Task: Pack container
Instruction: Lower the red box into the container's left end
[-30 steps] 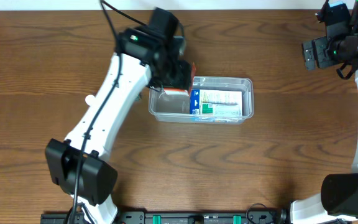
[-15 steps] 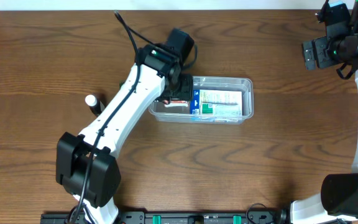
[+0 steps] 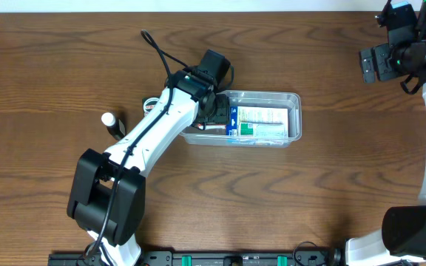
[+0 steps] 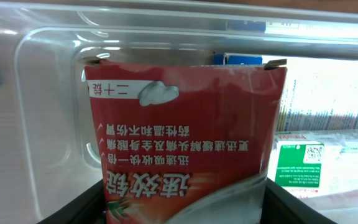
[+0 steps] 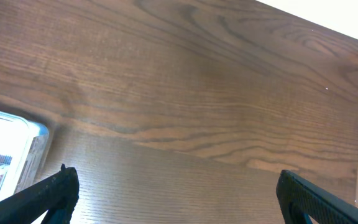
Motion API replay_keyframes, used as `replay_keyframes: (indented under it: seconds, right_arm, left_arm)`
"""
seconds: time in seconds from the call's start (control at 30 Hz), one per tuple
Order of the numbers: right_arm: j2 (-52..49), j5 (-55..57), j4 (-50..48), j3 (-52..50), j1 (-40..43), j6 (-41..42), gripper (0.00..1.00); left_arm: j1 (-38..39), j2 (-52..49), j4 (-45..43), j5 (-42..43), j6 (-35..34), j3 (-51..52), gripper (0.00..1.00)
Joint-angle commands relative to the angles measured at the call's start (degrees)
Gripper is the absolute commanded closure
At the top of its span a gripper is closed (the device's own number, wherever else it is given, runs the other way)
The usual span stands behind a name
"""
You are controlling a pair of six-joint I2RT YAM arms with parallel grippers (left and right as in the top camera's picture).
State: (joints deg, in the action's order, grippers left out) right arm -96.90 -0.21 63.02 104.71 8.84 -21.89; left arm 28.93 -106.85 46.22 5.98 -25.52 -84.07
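The clear plastic container (image 3: 293,100) lies mid-table with a blue, white and green box (image 3: 256,123) flat in its right part. My left gripper (image 3: 214,112) reaches into its left end, shut on a red box (image 4: 182,137) with white Chinese print. In the left wrist view the red box stands between the dark fingers (image 4: 86,205), with the container wall (image 4: 48,74) behind it and the green-and-white box (image 4: 300,165) to the right. My right gripper (image 3: 379,63) hangs open at the far right over bare wood; in the right wrist view its fingertips (image 5: 58,186) are spread wide with nothing between them.
A small dark bottle with a white cap (image 3: 111,123) stands on the table left of the container, beside the left arm. A corner of the container (image 5: 11,149) shows at the left of the right wrist view. The table's back edge runs along the top.
My left gripper has carried the red box from above the container's left rim down into its left end. The left arm swung right, uncovering the white-capped bottle. The right arm has not moved.
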Motion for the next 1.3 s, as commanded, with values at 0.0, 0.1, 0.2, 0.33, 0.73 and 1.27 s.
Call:
replay_keyframes:
  seconds: [0.0,0.1,0.2,0.33,0.73,1.27]
  right_arm:
    - [0.1,0.0,0.0,0.0,0.2,0.9,0.01]
    - [0.1,0.0,0.0,0.0,0.2,0.9,0.01]
    - [0.1,0.0,0.0,0.0,0.2,0.9,0.01]
    - [0.1,0.0,0.0,0.0,0.2,0.9,0.01]
    - [0.1,0.0,0.0,0.0,0.2,0.9,0.01]
    - [0.1,0.0,0.0,0.0,0.2,0.9,0.01]
  left_arm:
    - [0.0,-1.5,-0.8,-0.7,-0.3,1.4,0.35]
    - [0.0,-2.8,-1.0,-0.7,-0.3,1.6,0.35]
    - [0.0,-4.6,-1.1,-0.7,-0.3,1.6,0.35]
    - [0.0,-7.2,-1.9,-0.6,-0.3,1.7,0.35]
    - [0.0,-8.9,-3.7,-0.5,-0.3,1.7,0.33]
    - [0.0,-8.8,-3.7,0.5,-0.2,1.7,0.19]
